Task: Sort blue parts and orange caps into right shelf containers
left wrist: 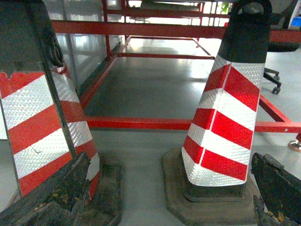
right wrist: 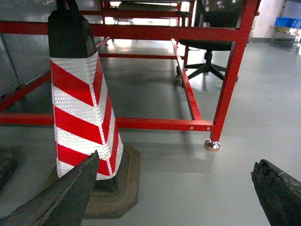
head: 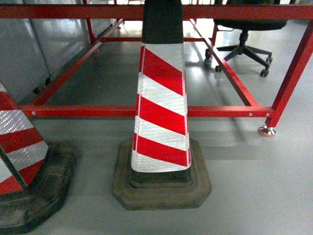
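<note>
My left gripper (left wrist: 164,197) and right gripper (right wrist: 174,195) hang low, fingers spread and empty, facing the striped traffic cone (head: 161,107).

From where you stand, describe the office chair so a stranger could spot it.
Find the red frame across the floor. Past its far right rail, beyond the middle cone, stands the chair. It is the only black thing on a star base with castors.

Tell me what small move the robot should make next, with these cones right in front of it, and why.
Probably turn the base right. The head view shows only a striped cone, a second cone, a red frame and an office chair; no parts or caps show. Both end effectors, left and right, are open and empty.
</note>
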{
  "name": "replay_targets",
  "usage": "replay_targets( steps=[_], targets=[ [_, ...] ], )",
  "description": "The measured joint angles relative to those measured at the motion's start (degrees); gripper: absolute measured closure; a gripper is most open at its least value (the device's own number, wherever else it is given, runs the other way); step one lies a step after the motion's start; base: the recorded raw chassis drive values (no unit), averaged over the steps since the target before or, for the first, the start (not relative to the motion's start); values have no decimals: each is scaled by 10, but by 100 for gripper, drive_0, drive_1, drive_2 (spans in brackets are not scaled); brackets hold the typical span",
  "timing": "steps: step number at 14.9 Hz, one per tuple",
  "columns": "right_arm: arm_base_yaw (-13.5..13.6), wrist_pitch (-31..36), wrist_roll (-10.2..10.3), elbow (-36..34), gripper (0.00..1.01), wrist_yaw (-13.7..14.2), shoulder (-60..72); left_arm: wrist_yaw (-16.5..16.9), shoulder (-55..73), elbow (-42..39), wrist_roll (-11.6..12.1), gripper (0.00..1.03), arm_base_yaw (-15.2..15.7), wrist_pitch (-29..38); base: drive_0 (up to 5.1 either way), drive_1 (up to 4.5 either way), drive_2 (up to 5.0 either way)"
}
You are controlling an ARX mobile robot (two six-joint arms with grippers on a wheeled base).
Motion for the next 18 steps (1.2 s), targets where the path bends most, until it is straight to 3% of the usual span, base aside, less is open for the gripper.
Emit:
replay_targets(
  steps=[18],
  targets=[
    [0, 0, 0, 0, 3, 0, 0, 0, 0, 0, 0, 5, 0, 0, 0, 0, 0]
  ],
)
